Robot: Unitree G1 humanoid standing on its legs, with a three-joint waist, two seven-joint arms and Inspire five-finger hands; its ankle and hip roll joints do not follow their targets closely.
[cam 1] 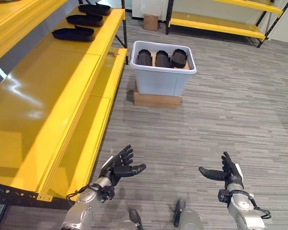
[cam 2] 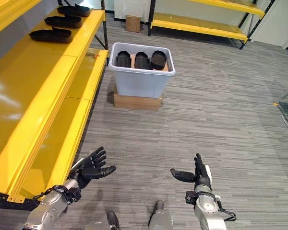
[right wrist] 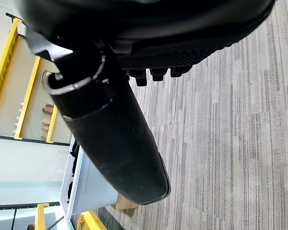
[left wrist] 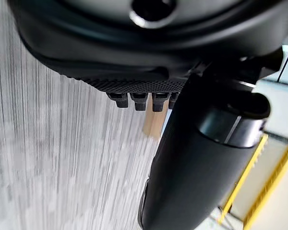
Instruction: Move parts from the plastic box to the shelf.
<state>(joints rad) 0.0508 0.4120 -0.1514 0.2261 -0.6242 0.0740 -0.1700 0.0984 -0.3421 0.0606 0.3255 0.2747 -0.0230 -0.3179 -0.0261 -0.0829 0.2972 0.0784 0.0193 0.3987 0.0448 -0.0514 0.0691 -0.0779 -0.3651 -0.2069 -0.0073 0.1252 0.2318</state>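
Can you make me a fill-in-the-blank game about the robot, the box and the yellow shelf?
1. The pale grey plastic box stands on a flat brown ____ box.
2. The number of black parts standing inside the box is ____.
3. Three flat black parts already lie on the ____ metal shelf.
4. The left hand and right hand both hang open and hold ____.

Missing words: cardboard; three; yellow; nothing
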